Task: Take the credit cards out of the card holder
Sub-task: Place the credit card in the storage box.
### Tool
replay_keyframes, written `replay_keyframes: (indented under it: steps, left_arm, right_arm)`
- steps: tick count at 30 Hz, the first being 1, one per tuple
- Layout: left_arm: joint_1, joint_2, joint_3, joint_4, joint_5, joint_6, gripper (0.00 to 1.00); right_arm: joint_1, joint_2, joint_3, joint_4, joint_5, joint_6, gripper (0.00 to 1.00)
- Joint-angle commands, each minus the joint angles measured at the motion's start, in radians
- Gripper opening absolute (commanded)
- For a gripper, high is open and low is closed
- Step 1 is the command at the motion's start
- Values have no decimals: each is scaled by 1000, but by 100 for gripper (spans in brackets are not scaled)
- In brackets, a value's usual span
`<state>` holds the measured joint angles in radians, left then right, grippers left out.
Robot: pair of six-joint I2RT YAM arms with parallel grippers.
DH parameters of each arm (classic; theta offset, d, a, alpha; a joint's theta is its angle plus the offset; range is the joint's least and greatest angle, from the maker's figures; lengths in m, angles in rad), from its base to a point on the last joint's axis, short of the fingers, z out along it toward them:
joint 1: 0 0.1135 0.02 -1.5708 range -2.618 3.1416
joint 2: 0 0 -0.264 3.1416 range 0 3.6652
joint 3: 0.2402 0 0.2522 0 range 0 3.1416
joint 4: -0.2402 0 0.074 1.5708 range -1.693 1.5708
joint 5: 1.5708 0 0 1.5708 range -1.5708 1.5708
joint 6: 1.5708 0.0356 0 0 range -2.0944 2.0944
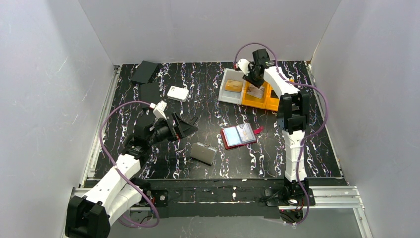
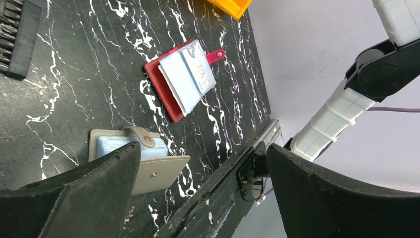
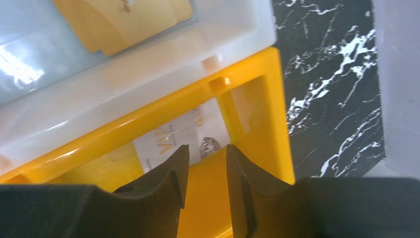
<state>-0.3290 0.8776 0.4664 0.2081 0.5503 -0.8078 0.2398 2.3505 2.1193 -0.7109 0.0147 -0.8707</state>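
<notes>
Placing the dark red card holder (image 1: 239, 135) spread open on the desk (image 1: 208, 111), right of centre, between the two arms and just beside the right arm's upright link. Reading its long axis as running left to right with a slight tilt, snap tab (image 1: 258, 130) pointing toward the right arm, clear sleeves facing up.

Holding the right gripper (image 1: 254, 82) at the far side over the yellow bin (image 1: 271, 103), jaws narrowed to a slim gap with nothing between them. Hanging the left gripper (image 1: 187, 127) over the desk left of the holder, jaws spread wide and empty, near a grey snap-tab case (image 1: 203, 153).

Judging the coming move as turning on this: holder lying nearward from the right jaws and well apart from them, and off to the right of the left jaws. Calling neither arm clearly nearer, with only the tab end favouring the right one.

Getting from the right wrist view what the top view blurs: a silver-grey card (image 3: 183, 136) marked VIP lying flat on the bin floor just beyond the fingertips, and an orange-gold card (image 3: 124, 20) lying in the white tray (image 3: 148, 74) touching the bin. Getting from the left wrist view the holder's pages close up: VIP lettering on a sleeved card (image 2: 200, 74) showing through the plastic, suggesting at least one card waiting inside. Not managing to tell how many more.
</notes>
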Motion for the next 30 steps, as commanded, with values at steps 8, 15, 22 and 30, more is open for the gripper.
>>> replay_keyframes:
  steps: [8, 15, 22, 30]
  left_arm:
    - [11, 174, 88, 41, 178, -122, 98]
    - [7, 112, 65, 77, 181, -101, 98]
    - [-37, 32, 31, 89, 118, -146, 98]
    - [-190, 44, 64, 91, 48, -134, 98]
  right_arm:
    - [-6, -226, -111, 91, -87, 210, 51]
    - [-51, -609, -477, 174, -340, 381, 69]
    - [-115, -879, -745, 208, -577, 479, 85]
    - [-193, -1145, -1052, 376, -738, 569, 98]
